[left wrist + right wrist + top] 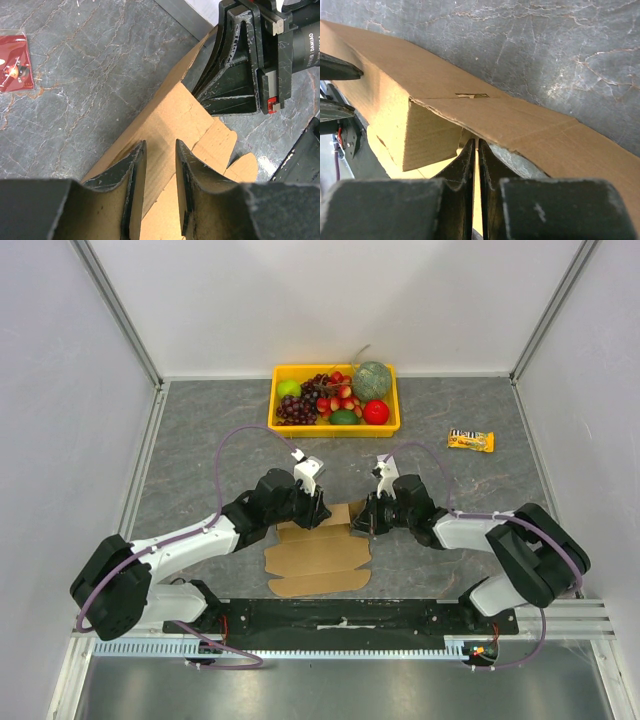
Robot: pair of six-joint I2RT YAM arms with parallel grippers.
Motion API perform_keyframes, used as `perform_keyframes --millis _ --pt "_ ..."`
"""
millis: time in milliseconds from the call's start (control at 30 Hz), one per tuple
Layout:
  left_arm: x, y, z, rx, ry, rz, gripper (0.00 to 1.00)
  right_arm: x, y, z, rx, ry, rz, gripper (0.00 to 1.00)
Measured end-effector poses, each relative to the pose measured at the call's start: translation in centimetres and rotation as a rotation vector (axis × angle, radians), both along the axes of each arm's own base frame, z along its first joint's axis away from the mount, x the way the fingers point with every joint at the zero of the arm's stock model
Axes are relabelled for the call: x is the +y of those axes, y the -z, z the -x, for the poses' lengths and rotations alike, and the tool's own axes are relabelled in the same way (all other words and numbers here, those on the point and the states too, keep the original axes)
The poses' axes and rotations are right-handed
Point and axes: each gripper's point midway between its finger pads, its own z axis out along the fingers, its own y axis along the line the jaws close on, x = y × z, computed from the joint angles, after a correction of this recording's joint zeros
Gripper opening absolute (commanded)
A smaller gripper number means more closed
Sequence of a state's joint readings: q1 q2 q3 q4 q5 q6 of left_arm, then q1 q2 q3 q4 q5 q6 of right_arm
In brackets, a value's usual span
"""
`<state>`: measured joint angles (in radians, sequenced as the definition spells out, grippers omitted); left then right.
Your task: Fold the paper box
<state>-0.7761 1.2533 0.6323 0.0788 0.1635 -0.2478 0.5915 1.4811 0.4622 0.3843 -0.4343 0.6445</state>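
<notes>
Left pincer (160, 145) (part open, gripping nothing) straddles the paper box (318, 552) wall; right pincer (476, 142) nearly closed, grip unconfirmed. Crease along the score, bracing against the surface (200, 460).

A grey, marble-veined counter (180, 430) fills the enclosure, evenly lit, with only soft shadows. Plain white walls (340, 300) close it on three sides, joined at the corners by slanting aluminium posts (118, 315). A silver rail (595, 620) runs along the near edge.
</notes>
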Motion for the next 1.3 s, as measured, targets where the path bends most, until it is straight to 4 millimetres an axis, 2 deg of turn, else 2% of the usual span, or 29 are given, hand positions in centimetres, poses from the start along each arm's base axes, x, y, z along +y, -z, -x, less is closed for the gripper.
perform_keyframes --millis 300,600,733,933,1033,1300 --pt "0.0 0.0 0.0 0.0 -0.001 0.003 0.36 1.0 -0.3 -0.5 0.002 0.008 -0.061 0.1" --pt "0.0 0.1 0.1 0.003 -0.002 0.005 0.36 1.5 1.5 0.0 0.045 -0.002 -0.051 0.1" --pt "-0.1 0.1 0.1 0.002 0.001 0.005 0.36 1.7 1.7 0.1 0.037 -0.009 -0.046 0.1" --pt "-0.1 0.1 0.2 0.002 0.002 0.006 0.36 1.5 1.5 -0.1 0.012 -0.02 -0.006 0.22" --pt "-0.1 0.1 0.2 0.002 0.001 0.006 0.36 0.7 0.7 -0.2 -0.032 -0.024 0.054 0.32" --pt "-0.2 0.1 0.1 -0.002 0.001 0.01 0.36 -2.0 -6.6 -2.2 -0.311 -0.017 0.18 0.44"
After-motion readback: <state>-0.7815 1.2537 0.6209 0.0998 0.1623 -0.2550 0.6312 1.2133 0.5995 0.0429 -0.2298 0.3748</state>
